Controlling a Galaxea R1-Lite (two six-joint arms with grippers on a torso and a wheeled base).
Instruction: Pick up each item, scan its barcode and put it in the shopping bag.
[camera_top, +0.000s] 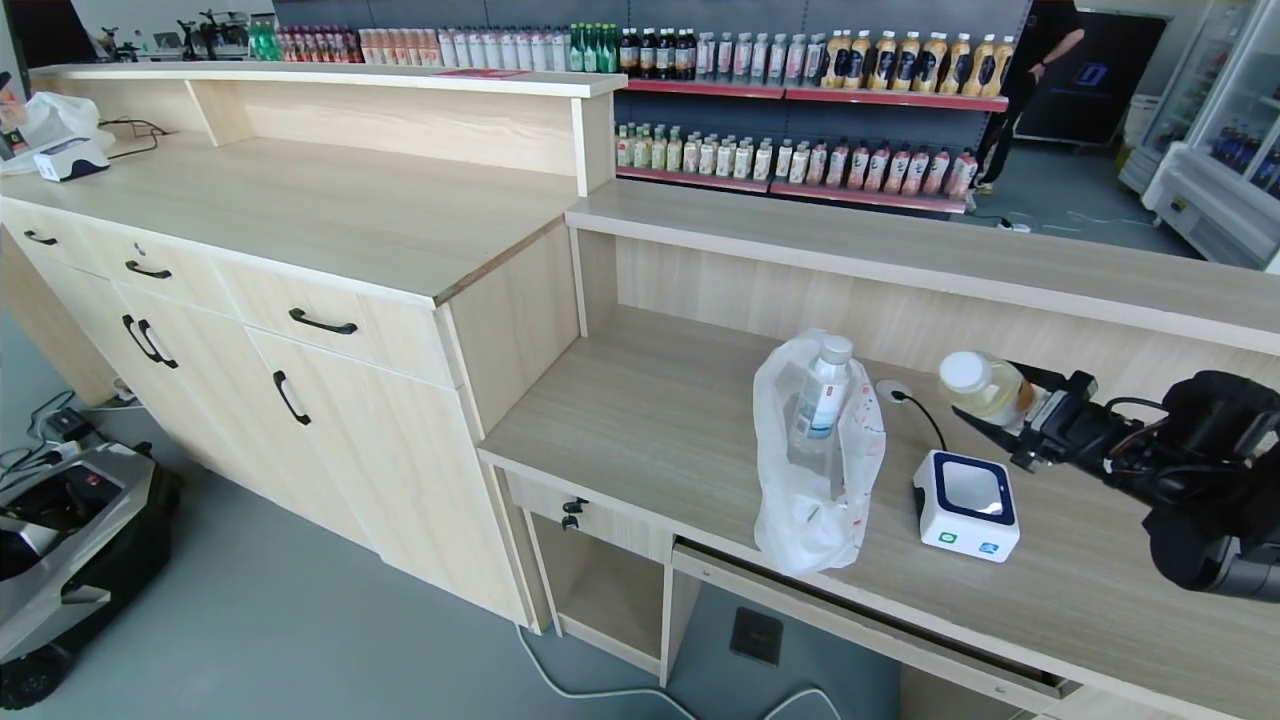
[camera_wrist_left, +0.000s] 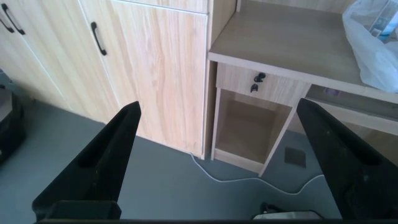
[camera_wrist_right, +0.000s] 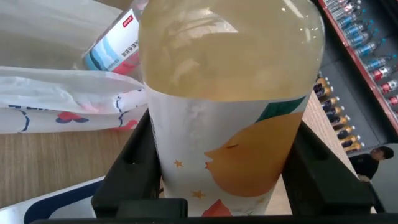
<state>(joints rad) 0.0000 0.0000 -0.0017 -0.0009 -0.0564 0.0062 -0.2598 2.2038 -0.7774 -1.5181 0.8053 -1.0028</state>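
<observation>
My right gripper (camera_top: 1000, 405) is shut on a bottle of pale yellow drink (camera_top: 983, 386) with a white cap, held on its side in the air just above and behind the white barcode scanner (camera_top: 966, 504). The right wrist view has the same yellow bottle (camera_wrist_right: 230, 106) between my black fingers (camera_wrist_right: 140, 168). A translucent plastic shopping bag (camera_top: 815, 470) stands on the counter left of the scanner, with a clear white-capped bottle (camera_top: 821, 395) upright inside it. My left gripper (camera_wrist_left: 217, 168) hangs open over the floor in front of the cabinets, holding nothing.
A black cable (camera_top: 925, 415) runs from a grommet in the low wooden counter (camera_top: 650, 420) to the scanner. A raised ledge (camera_top: 900, 245) backs the counter. Tall cabinets (camera_top: 300, 360) stand to the left. Shelves of drinks (camera_top: 800, 160) line the room behind.
</observation>
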